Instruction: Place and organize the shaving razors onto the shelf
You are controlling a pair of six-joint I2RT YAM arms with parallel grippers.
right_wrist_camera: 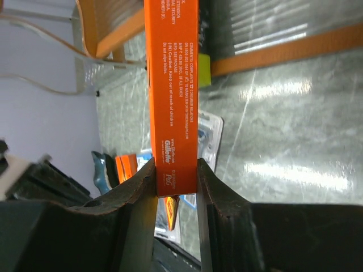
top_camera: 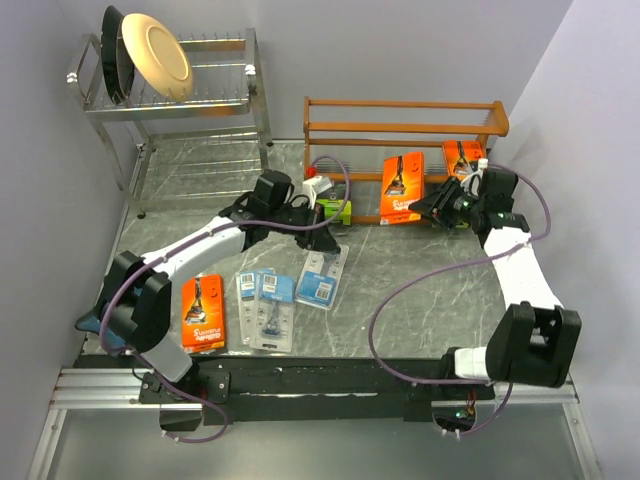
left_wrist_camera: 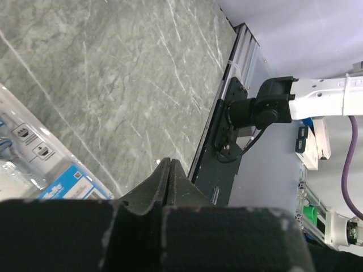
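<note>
Here the shelf (top_camera: 400,127) stands along the counter's (top_camera: 420,270) far edge, right of middle. The right pincer (right_wrist_camera: 176,170), on the nearer arm, grasps an orange razor pack (right_wrist_camera: 173,85) by one end. The pack stands upright just before the bottom tier, reaching straight out beyond the fingertips. The left pincer (left_wrist_camera: 170,170) is clenched over a blister card (top_camera: 322,278) mid-counter; whether it pinches that card, I cannot tell.
</note>
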